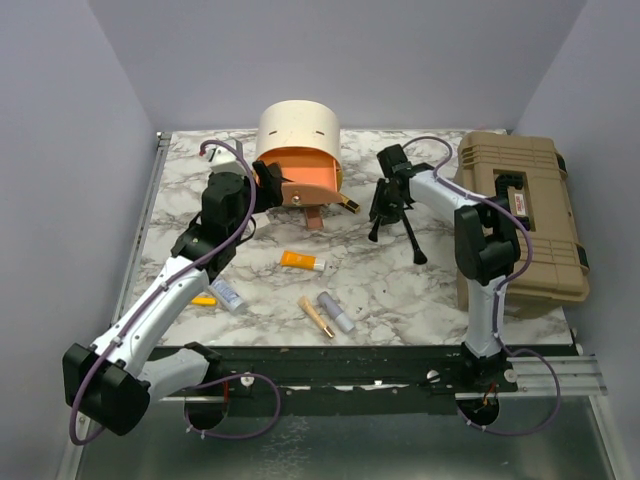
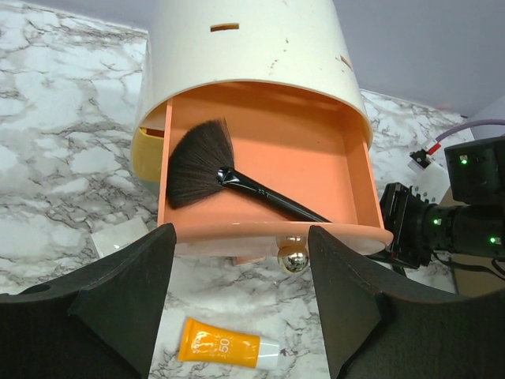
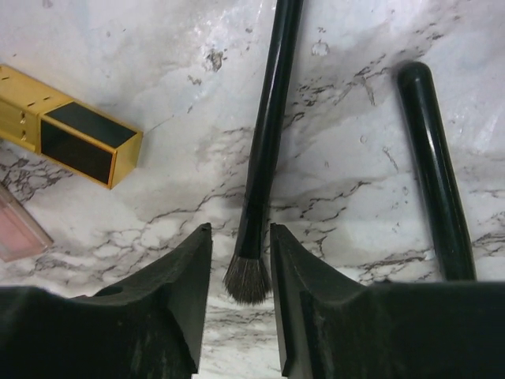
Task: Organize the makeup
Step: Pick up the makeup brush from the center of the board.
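Marble tabletop [image 1: 400, 290], near edge first: yellow pen [image 1: 204, 300] & whitish tube [image 1: 228, 294] lie just beside each other, close to the L arm's forearm. To their R, gold tube [image 1: 315, 316] & lilac tube [image 1: 336, 311] lie side by side, roughly parallel. A bit further in, orange tube [image 1: 302, 262] lies flat on its own, white cap end to the R.

Mid-tabletop: R gripper [image 3: 241, 233] is down at the surface, jaws only narrowly apart, straddling the bristle end of a thin black brush [image 3: 264, 142] that lies flat. A sliver of gap shows on one side, so it's not clamped. Second black brush [image 3: 434, 174] lies just beside it, clear of the gripper. On the other side lie a gold-black stick [image 3: 71, 134] & the corner of a pink palette [image 3: 16, 233].

L gripper [image 2: 241, 245] hovers in front of the round case [image 2: 252, 47], jaws wide apart, nothing btwn them. Orange drawer [image 2: 347, 166] is pulled out w/ a black fan brush [image 2: 213, 170] lying inside, handle running diagonally toward the front. Small white cube [image 2: 118, 237] sits on the tabletop by the case's base. Far R: tan toolbox [image 1: 520, 215], lid down.
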### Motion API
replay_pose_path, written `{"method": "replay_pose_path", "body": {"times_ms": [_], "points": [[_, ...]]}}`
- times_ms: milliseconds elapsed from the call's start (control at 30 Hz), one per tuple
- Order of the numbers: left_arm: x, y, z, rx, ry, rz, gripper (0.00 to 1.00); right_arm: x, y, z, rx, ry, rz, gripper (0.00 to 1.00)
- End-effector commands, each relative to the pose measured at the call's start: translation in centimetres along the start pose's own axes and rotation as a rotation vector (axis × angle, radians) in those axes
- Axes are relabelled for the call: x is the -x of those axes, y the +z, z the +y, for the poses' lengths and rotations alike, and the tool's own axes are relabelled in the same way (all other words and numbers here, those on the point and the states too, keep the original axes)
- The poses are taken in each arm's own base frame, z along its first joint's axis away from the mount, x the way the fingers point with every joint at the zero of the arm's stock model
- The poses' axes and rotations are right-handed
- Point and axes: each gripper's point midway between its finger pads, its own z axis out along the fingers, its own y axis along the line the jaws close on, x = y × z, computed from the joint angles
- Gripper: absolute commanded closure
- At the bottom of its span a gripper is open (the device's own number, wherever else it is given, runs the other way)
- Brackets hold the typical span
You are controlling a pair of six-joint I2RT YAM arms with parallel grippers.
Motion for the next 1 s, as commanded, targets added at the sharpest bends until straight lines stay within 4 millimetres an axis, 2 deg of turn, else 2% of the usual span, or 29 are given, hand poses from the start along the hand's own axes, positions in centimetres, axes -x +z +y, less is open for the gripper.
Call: {"method": "replay_pose_path", "body": {"times_ms": [0, 233, 500, 600, 667, 800, 867, 967], "points": [[0.9, 0.3, -0.4, -0.004, -0.034, -0.019, 0.30, -0.8, 1.3, -1.4, -0.078, -0.025, 0.043, 0.63], [0.8, 0.7, -0.5, -0.012, -0.031, -0.011, 0.30, -1.5, 1.3, -2.2, -0.090, -0.061, 0.042, 0.67], [-0.1, 1.2, -1.3, -0.052, -0.031, 0.025, 0.29, -4.1, 1.2, -4.4, -0.154, -0.170, 0.080, 0.69], [-0.5, 1.5, -1.5, -0.067, -0.021, 0.043, 0.29, -4.9, 1.1, -5.4, -0.193, -0.219, 0.111, 0.75], [-0.8, 1.6, -1.7, -0.075, -0.022, 0.053, 0.29, -5.2, 1.0, -5.8, -0.211, -0.246, 0.121, 0.76], [-1.2, 2.0, -1.7, -0.073, -0.031, 0.066, 0.29, -6.8, 1.6, -4.2, -0.124, -0.266, 0.167, 0.80], [-1.1, 2.2, -1.8, -0.072, -0.045, 0.065, 0.29, -7.4, 1.8, -3.8, -0.143, -0.290, 0.172, 0.79], [-0.5, 2.2, -2.2, -0.088, -0.059, 0.059, 0.29, -7.8, 2.2, -4.3, -0.220, -0.320, 0.163, 0.77]]}}
